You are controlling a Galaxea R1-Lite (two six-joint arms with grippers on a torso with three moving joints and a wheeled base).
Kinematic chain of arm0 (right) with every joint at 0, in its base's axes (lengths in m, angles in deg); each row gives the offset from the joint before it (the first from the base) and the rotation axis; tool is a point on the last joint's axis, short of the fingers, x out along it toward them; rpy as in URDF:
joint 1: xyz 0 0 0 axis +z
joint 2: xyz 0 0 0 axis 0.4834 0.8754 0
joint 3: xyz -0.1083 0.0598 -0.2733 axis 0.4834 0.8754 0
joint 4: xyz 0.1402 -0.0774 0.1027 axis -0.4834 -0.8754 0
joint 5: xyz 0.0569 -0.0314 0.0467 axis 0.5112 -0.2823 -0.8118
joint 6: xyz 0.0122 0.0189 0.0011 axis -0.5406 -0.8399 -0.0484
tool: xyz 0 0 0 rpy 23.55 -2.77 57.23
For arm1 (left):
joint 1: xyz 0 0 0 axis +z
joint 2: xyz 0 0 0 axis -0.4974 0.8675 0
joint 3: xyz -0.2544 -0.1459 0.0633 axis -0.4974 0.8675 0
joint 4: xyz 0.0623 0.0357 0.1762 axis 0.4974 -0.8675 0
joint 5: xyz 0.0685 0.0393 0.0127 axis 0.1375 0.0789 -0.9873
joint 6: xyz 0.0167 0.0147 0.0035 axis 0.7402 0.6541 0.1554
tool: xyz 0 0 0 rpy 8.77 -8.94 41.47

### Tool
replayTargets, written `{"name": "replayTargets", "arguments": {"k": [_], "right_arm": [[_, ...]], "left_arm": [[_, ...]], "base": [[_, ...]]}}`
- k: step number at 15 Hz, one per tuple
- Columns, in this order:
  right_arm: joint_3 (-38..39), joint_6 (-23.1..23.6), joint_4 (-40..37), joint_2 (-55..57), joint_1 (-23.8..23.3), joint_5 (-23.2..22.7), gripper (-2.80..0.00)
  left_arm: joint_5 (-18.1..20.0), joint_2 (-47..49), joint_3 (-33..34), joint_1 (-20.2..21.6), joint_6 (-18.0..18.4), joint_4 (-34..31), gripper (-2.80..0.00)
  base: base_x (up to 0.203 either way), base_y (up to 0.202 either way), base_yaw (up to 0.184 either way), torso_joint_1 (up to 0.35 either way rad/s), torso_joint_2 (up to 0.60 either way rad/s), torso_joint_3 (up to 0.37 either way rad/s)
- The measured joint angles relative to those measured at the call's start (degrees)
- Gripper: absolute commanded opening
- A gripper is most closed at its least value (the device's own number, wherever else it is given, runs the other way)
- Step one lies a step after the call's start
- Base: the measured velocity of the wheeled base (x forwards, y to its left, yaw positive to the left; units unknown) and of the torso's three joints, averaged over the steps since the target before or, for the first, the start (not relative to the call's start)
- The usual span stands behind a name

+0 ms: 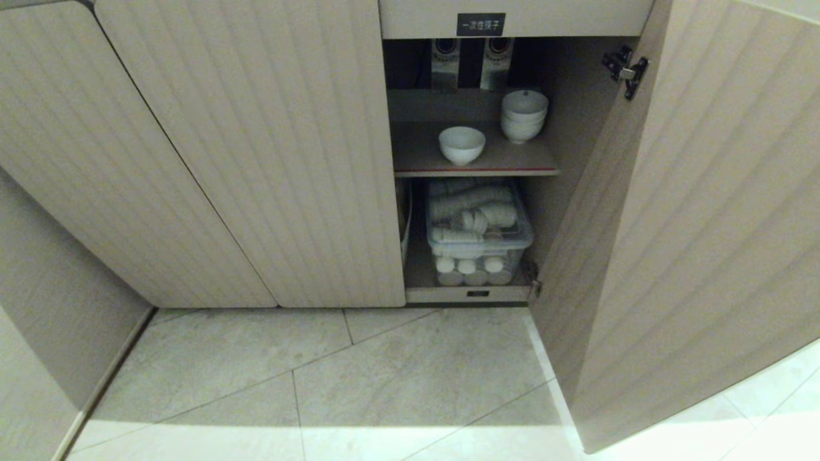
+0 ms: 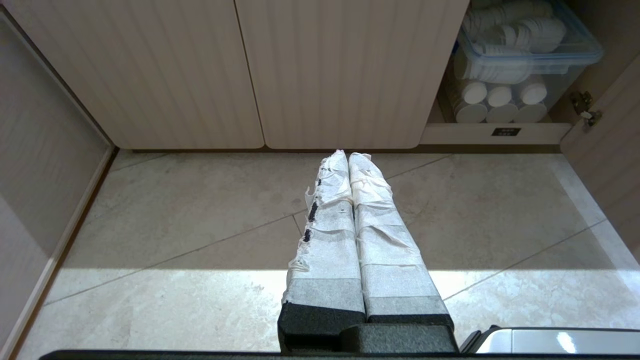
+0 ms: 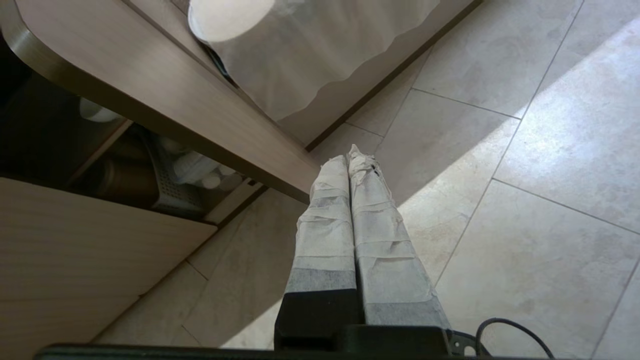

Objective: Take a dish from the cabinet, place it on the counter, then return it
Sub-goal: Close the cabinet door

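The single white bowl [image 1: 462, 145] is sitting upright on the upper shelf [image 1: 416, 157] of the open cabinet [image 1: 256, 160], beside a stack of bowls [image 1: 524, 115]. The right hand [image 3: 352, 156], fingers pressed together and empty, is hanging low over the floor tiles [image 3: 525, 165] by the open door's [image 3: 165, 110] edge, likely nearer than the left hand [image 2: 347, 156]. That one, also pressed together, is pointing at the shut doors.

One small white ceramic bowl [image 1: 462, 145] sits on the ribbed beige cabinet's [image 1: 256, 160] upper shelf, left of the stacked white bowls [image 1: 524, 115]; a clear plastic bin [image 1: 479, 225] sits below.
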Motion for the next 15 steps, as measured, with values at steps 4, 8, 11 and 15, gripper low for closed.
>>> {"name": "replayTargets", "arguments": {"k": [4,8,11,15], "right_arm": [[6.0,5.8,1.0,-3.6,1.3,0.1,-2.80],[15.2,8.7,7.4,-5.2,6.9,0.3,-2.80],[19.6,14.4,11.7,-6.0,11.6,0.5,-2.80],[25.3,24.3,23.5,-6.6,15.4,0.6,-2.80]], "left_arm": [[0.0,0.0,0.0,0.0,0.0,0.0,-2.80],[0.0,0.0,0.0,0.0,0.0,0.0,-2.80],[0.0,0.0,0.0,0.0,0.0,0.0,-2.80],[0.0,0.0,0.0,0.0,0.0,0.0,-2.80]], "base": [[0.000,0.000,0.000,0.000,0.00,0.000],[0.000,0.000,0.000,0.000,0.00,0.000],[0.000,0.000,0.000,0.000,0.00,0.000],[0.000,0.000,0.000,0.000,0.00,0.000]]}}
